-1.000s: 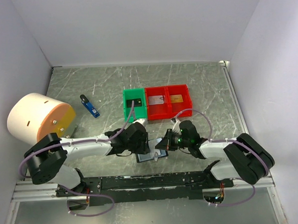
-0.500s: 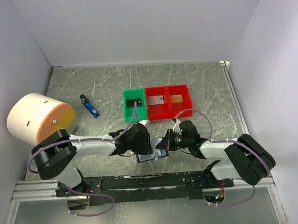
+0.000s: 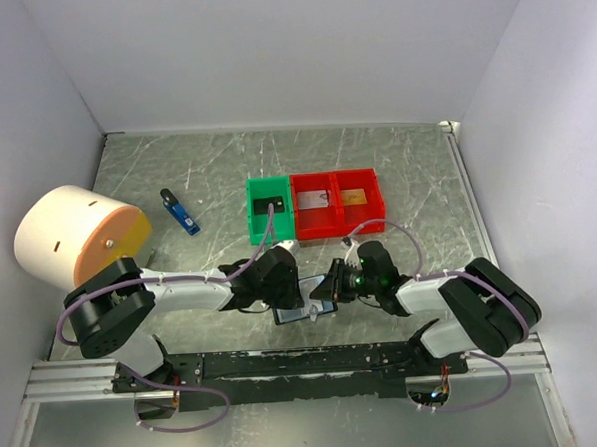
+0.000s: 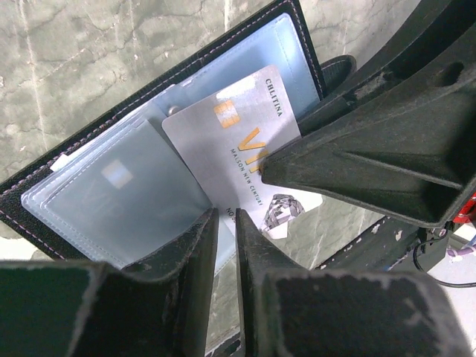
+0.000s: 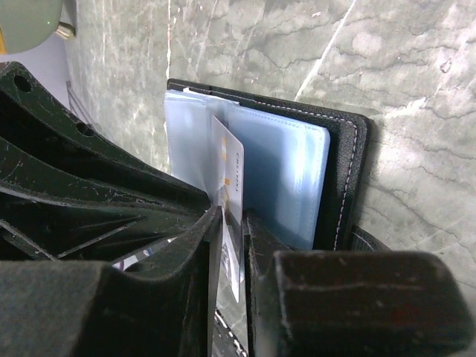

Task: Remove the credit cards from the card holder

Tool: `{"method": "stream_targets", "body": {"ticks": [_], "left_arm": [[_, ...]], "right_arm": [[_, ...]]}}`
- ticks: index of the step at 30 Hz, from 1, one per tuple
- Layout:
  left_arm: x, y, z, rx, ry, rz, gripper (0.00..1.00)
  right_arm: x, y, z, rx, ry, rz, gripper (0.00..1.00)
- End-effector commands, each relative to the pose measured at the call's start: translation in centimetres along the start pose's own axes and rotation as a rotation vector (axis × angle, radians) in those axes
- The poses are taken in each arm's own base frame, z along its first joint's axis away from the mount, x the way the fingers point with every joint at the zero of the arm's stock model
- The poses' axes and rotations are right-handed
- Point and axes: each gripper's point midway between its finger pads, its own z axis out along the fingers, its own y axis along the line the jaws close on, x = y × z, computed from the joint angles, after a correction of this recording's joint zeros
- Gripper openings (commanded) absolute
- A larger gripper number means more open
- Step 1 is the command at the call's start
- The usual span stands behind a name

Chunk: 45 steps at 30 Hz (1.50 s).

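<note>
Grey marbled table (image 3: 406,168), white walls on three sides. Well off to the left of the card holder (image 3: 293,312): big white drum (image 3: 74,235) with an orange face. Both arms folded low, meeting at the card holder from either side. On the far side of the card holder, apart from it: red double bin (image 3: 339,226) and green bin (image 3: 254,214), side by side and touching each other. One card per compartment: black card (image 3: 270,205) in the green, silvery card (image 3: 317,196) and orange-gold card (image 3: 354,197) in the red. Card holder itself lying open on the table, black cover down, pale blue sleeves (image 4: 119,186) fanned up. Far-left of the card holder, well apart: blue and black stick (image 3: 181,214).

At the card holder's open sleeve edge: left gripper (image 4: 227,219), jaws drawn almost together with a thin gap left. Cannot tell whether anything is pinched there. At the opposite side: right gripper (image 5: 232,219). Among the sleeves: grey-white card (image 4: 223,141) with gold chip and gold lettering, one corner out past the card holder's edge, edge-on between the right jaws. Jaws close to that card on both faces; cannot tell whether clamped or loose around it. In the left wrist view, one right finger (image 4: 357,163) lying across the card's outer corner.
</note>
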Motion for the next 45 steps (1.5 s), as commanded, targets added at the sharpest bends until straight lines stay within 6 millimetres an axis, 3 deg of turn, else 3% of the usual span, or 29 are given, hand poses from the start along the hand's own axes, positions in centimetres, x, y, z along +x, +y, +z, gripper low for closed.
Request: {"method": "stream_targets", "body": {"ticks": [1, 6, 10, 20, 24, 28, 30, 37, 41, 43, 45], "left_arm": [[0.6, 1.1, 0.2, -0.040, 0.004, 0.008, 0.27], [0.6, 1.2, 0.2, -0.049, 0.005, 0.013, 0.26], [0.4, 1.4, 0.0, -0.059, 0.000, 0.014, 0.26], [-1.8, 1.0, -3.0, -0.079, -0.095, 0.027, 0.33], [-3.4, 0.9, -5.2, -0.087, -0.162, 0.053, 0.47], [-5.1, 1.4, -7.6, -0.118, -0.242, 0.077, 0.78], [-5.9, 2.0, -8.7, -0.134, -0.265, 0.078, 0.89], [-8.7, 5.4, -11.9, -0.182, -0.300, 0.013, 0.96], [-10.7, 7.2, -14.5, -0.250, -0.364, -0.018, 0.97], [-11.9, 8.1, -16.4, -0.309, -0.441, -0.019, 0.99], [-12.8, 8.5, -17.9, -0.340, -0.503, -0.003, 1.00]], "right_arm": [[-0.1, 0.4, 0.1, -0.037, -0.006, 0.001, 0.18], [0.0, 0.4, 0.1, -0.044, -0.002, 0.008, 0.15], [-0.2, 0.1, 0.0, -0.013, -0.017, 0.002, 0.00], [-3.9, 0.0, -3.7, 0.195, -0.164, -0.139, 0.00], [-4.9, 1.9, -5.1, 0.148, -0.215, -0.217, 0.00], [-5.5, 4.4, -6.1, 0.043, -0.286, -0.284, 0.00], [-5.8, 5.0, -6.5, 0.016, -0.323, -0.309, 0.00], [-7.5, 6.7, -8.0, 0.015, -0.432, -0.421, 0.00], [-9.7, 7.3, -8.9, 0.082, -0.487, -0.520, 0.00], [-11.2, 6.9, -9.6, 0.159, -0.535, -0.546, 0.00], [-13.1, 5.0, -10.6, 0.306, -0.602, -0.534, 0.00]]}}
